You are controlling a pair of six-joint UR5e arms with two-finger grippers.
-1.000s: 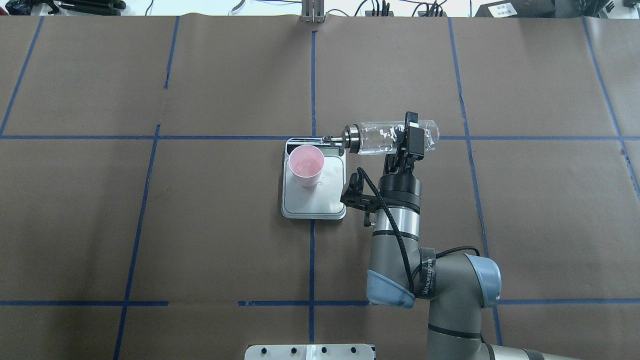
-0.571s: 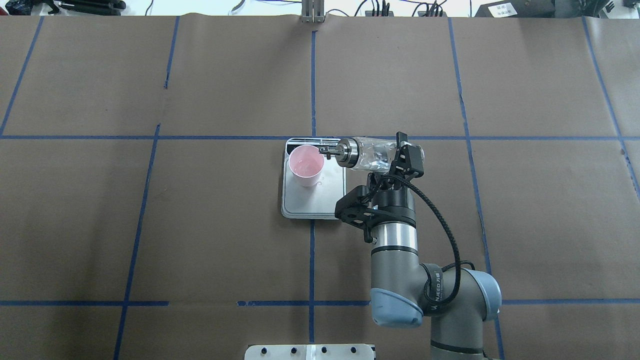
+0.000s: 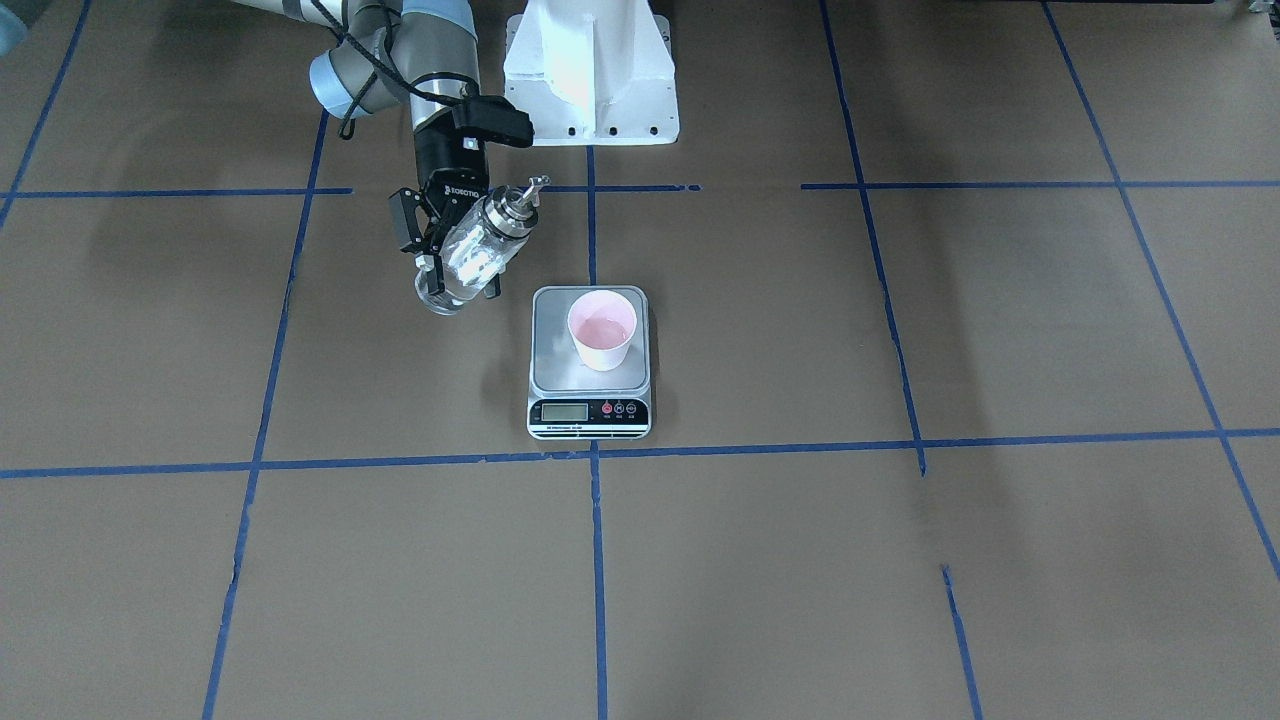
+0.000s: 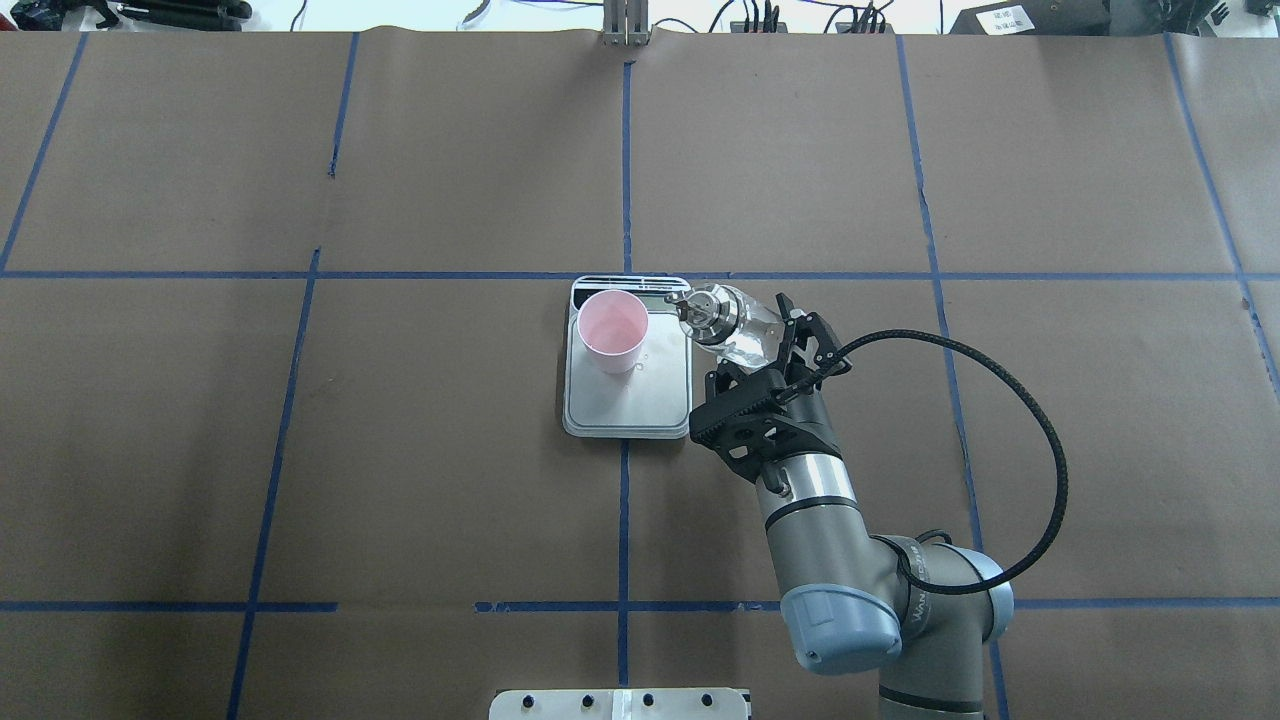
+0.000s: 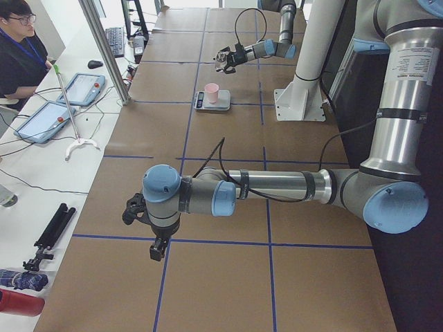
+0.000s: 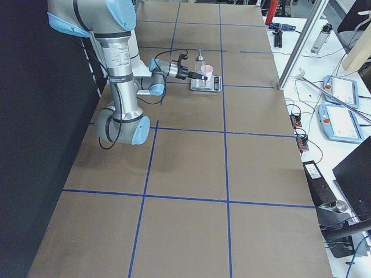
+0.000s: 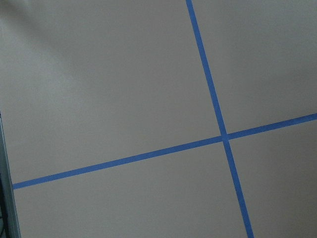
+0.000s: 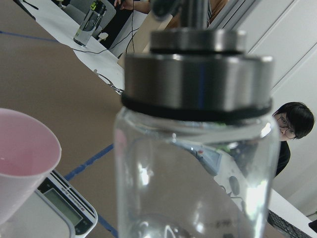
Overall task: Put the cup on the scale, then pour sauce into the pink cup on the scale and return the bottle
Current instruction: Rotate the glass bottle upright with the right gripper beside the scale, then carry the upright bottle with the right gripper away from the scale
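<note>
The pink cup point(image 4: 612, 330) stands on the silver scale point(image 4: 625, 405), at the platform's far left part, with a little liquid at its bottom point(image 3: 603, 328). My right gripper point(image 4: 772, 338) is shut on the clear glass bottle point(image 4: 728, 322). It holds the bottle tilted but near upright above the table, just beyond the scale's right edge, with the silver spout point(image 3: 527, 190) pointing up and off the cup. The right wrist view shows the bottle point(image 8: 198, 148) close up, beside the cup point(image 8: 25, 158). My left gripper point(image 5: 135, 207) shows only in the left side view; I cannot tell its state.
The table is covered in brown paper with blue tape lines point(image 4: 625, 150). The robot's white base point(image 3: 590, 70) stands at the near edge. An operator point(image 5: 17, 41) sits at the side bench with tablets and cables. The left wrist view shows paper, tape and a grey metal edge at its left side.
The bottle lay flat with its spout over the cup's rim. It has swung up to near upright, and the right gripper has drawn back from the cup toward the robot.
</note>
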